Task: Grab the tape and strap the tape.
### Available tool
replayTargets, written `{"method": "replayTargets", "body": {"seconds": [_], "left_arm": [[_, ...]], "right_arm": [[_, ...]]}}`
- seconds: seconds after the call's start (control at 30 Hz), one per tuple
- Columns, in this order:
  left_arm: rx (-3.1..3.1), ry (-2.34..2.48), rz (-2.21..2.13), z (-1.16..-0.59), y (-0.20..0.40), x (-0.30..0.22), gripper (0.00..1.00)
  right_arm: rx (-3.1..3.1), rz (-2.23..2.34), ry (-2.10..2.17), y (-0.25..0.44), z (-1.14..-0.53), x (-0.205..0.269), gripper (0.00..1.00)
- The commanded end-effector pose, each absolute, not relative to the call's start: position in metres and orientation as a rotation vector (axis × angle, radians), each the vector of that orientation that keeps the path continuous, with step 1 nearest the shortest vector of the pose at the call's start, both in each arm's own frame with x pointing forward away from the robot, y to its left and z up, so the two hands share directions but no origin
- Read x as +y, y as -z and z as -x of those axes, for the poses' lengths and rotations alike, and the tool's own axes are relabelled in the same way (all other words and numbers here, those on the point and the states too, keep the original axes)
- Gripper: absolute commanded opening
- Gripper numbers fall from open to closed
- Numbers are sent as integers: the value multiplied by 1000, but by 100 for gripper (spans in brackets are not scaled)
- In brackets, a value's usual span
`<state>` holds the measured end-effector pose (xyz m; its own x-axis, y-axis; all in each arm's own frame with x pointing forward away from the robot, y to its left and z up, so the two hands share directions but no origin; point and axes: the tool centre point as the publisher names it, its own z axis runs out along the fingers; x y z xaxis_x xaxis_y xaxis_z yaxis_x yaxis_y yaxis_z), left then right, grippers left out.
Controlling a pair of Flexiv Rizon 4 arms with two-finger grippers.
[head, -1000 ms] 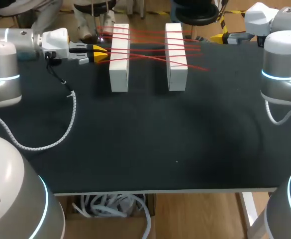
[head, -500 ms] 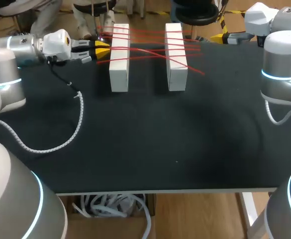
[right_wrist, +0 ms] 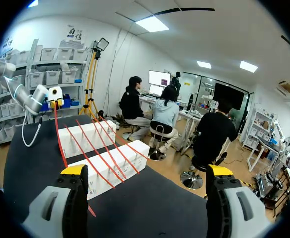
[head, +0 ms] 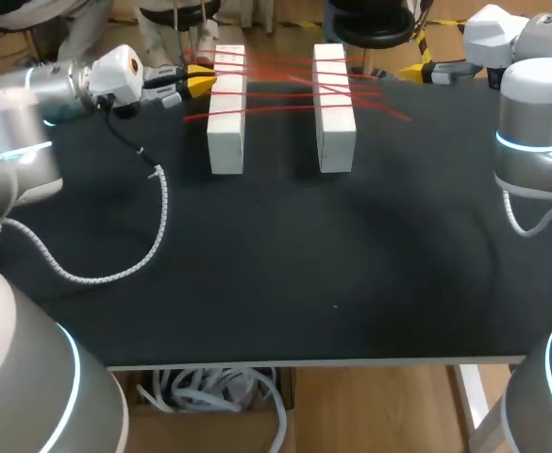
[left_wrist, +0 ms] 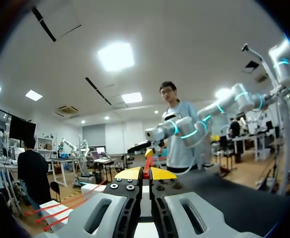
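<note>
**Left gripper pinches red tape at far end of left box; right gripper empty**

Containers: two long white boxes stand side by side at the far part of the black table [head: 257, 264], the left box [head: 226, 109] and the right box [head: 333, 106], parallel and apart. Both are closed; contents cannot be seen.

Task item: the red tape [head: 285, 90] is several separate thin strips laid across the tops of both boxes, crossing the gap between them. Several loose ends stick out past the right box.

Fingers: the left gripper [head: 200, 83] sits just beside the far end of the left box. Its yellow tips are nearly together, with the tape clamped between them. The right gripper [right_wrist: 146, 171] is at the table's far right edge, well apart from the boxes, fingers spread wide and touching nothing.
</note>
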<state>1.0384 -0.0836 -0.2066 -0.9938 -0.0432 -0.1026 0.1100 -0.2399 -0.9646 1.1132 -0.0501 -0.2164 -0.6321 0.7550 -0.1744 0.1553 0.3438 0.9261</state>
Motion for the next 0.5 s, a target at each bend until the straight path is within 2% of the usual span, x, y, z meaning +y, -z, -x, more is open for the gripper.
{"method": "replayTargets", "body": {"seconds": [0.03,0.5], "left_arm": [[1912,2390,-50,-1037,193,-90,0],[1897,2408,-119,-1042,175,-100,0]], "right_arm": [[2011,-792,-1291,216,-1113,-50,100],[2011,-792,-1291,216,-1113,-50,100]]}}
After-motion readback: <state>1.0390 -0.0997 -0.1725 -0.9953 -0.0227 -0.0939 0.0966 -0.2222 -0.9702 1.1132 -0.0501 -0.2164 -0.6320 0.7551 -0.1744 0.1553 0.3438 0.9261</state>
